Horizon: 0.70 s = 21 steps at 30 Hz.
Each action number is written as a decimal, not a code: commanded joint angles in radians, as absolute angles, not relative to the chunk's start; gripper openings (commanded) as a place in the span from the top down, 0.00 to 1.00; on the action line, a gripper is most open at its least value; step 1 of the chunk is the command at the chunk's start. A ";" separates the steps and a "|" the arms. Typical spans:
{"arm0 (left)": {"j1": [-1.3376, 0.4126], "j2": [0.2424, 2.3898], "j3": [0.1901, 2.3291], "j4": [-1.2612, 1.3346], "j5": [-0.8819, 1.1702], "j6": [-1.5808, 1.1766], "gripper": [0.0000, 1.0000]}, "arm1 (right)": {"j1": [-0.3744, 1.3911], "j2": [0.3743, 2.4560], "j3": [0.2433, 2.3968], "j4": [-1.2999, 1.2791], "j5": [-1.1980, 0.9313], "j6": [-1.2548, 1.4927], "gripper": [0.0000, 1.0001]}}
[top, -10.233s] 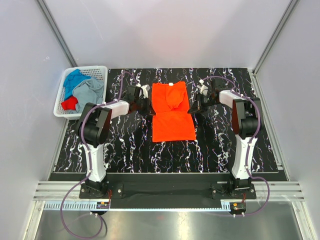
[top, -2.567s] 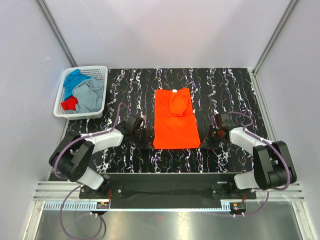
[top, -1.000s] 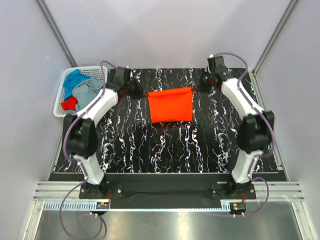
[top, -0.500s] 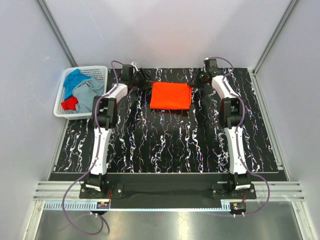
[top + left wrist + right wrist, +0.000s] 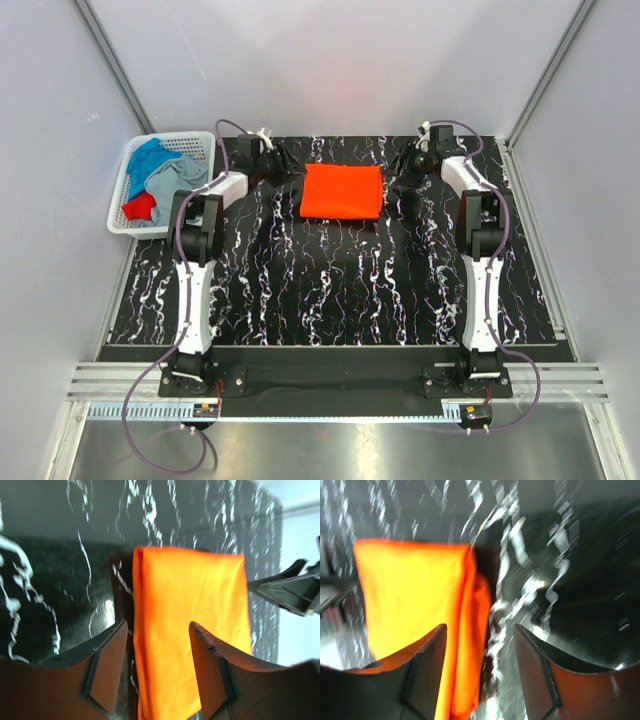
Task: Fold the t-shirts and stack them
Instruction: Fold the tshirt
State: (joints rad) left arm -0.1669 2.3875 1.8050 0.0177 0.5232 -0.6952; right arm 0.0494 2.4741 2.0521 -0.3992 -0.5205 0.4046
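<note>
The bright orange t-shirt (image 5: 342, 192) lies folded into a flat rectangle at the far middle of the table. My left gripper (image 5: 287, 172) is open just off its left edge, and my right gripper (image 5: 405, 172) is open just off its right edge. In the left wrist view, the shirt's layered edge (image 5: 192, 600) runs between the spread fingers (image 5: 107, 667), with nothing pinched. The right wrist view shows the shirt (image 5: 415, 590) by the left finger (image 5: 427, 672), again with a clear gap. Blue (image 5: 150, 157), grey (image 5: 181, 180) and red (image 5: 140, 207) t-shirts sit in the basket.
The white lattice basket (image 5: 192, 137) stands on the table's far left corner. The black marbled table (image 5: 330, 290) stretches from the shirt to the arm bases. Grey walls close in the left, right and back.
Both grippers have opened and let go of the orange shirt. The shirt has settled flat, folded in half, and the grippers have drawn slightly outward from its edges.
</note>
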 commanded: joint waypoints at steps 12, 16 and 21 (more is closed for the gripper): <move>-0.241 2.338 1.750 -0.066 0.528 -0.601 0.54 | 0.069 2.338 1.735 -0.209 -0.712 0.345 0.59; -0.250 2.313 1.718 -0.089 0.515 -0.603 0.62 | 0.071 2.277 1.599 -0.088 -0.730 0.399 0.85; -0.256 2.240 1.638 -0.100 0.491 -0.609 0.69 | 0.063 2.244 1.494 -0.009 -0.729 0.420 0.91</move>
State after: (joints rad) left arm -0.2497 2.3341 1.6814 -0.0853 0.5125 -0.6243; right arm 0.0597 2.2971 1.5337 -0.0807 -0.7284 0.4110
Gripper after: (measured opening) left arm 0.324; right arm 0.086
